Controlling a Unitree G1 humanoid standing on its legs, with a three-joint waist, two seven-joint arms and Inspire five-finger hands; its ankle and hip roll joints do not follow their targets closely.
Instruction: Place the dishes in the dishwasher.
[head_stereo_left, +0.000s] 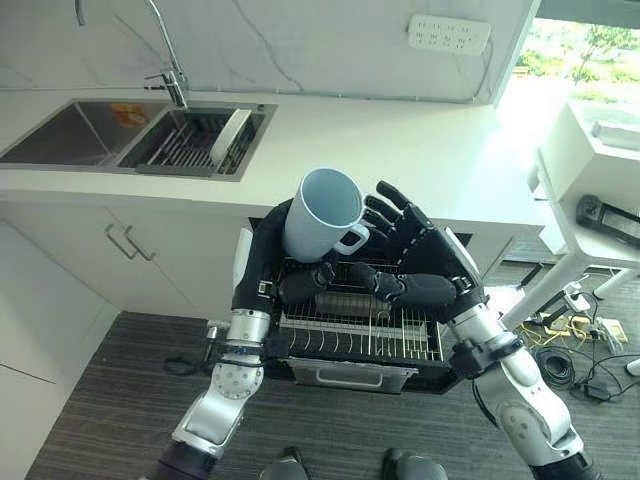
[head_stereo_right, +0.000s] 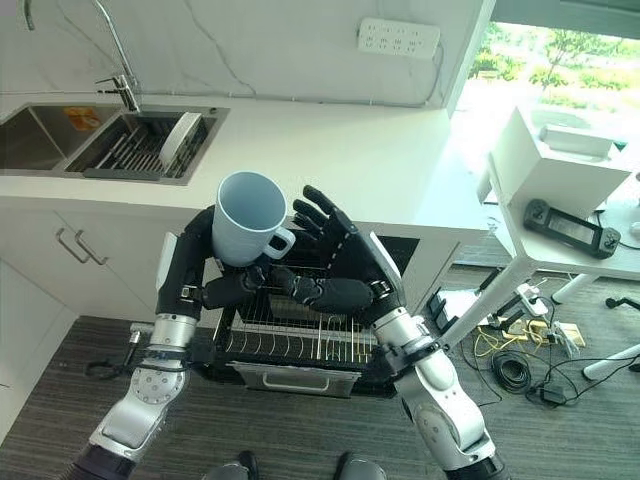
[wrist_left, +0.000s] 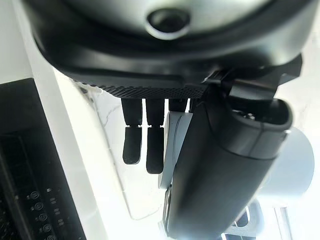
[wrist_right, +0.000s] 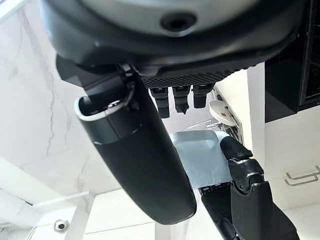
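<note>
We hold the mug (head_stereo_left: 322, 213) in left hand (head_stereo_left: 305, 283), fingers curled on it, directly above the rack (head_stereo_left: 360, 335); right hand (head_stereo_left: 408, 232) beside handle, fingers spread wide.

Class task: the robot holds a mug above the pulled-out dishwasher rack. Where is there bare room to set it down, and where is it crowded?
Free: the white countertop between the sink and the wall's end, and the wire rack in front of the hands. Crowded: the sink's drainer basket with a plate, and the space above the rack's back, where left hand and right hand meet round the mug.
</note>
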